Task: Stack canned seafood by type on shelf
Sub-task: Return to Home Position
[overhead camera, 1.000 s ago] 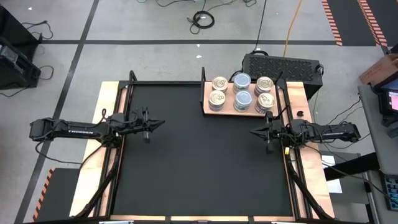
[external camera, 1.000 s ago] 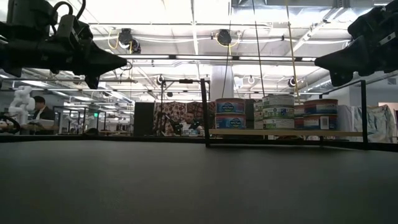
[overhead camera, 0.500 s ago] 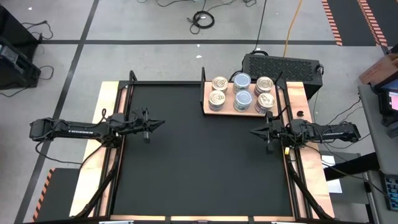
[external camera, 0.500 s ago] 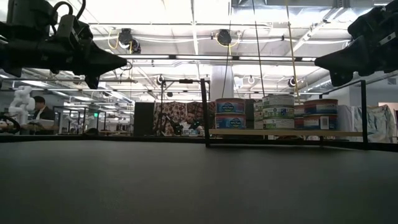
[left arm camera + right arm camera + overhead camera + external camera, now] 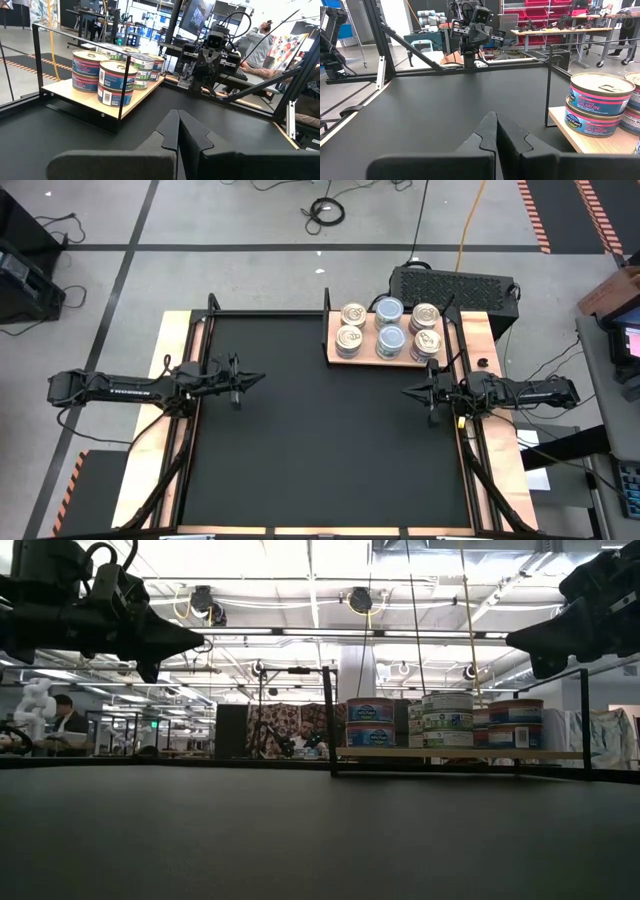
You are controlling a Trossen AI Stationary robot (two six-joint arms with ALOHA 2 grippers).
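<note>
The canned seafood [image 5: 388,330] stands in two- and three-high stacks on the shelf [image 5: 332,352], a light wooden board at the table's far right: two columns with cream-gold pull-tab lids flank a middle column with silvery-blue lids. In the left wrist view the stacks [image 5: 116,75] rest on the board's top. My left gripper [image 5: 260,378] hovers shut above the table's left side, far from the shelf. My right gripper [image 5: 405,391] hovers shut near the table's right edge, just nearer than the shelf. Neither holds anything.
A black mat [image 5: 320,440] covers the table between both arms. A thin black metal frame [image 5: 328,720] stands around the shelf's left end. A black box [image 5: 450,284] sits behind the shelf. People sit in the room beyond the table.
</note>
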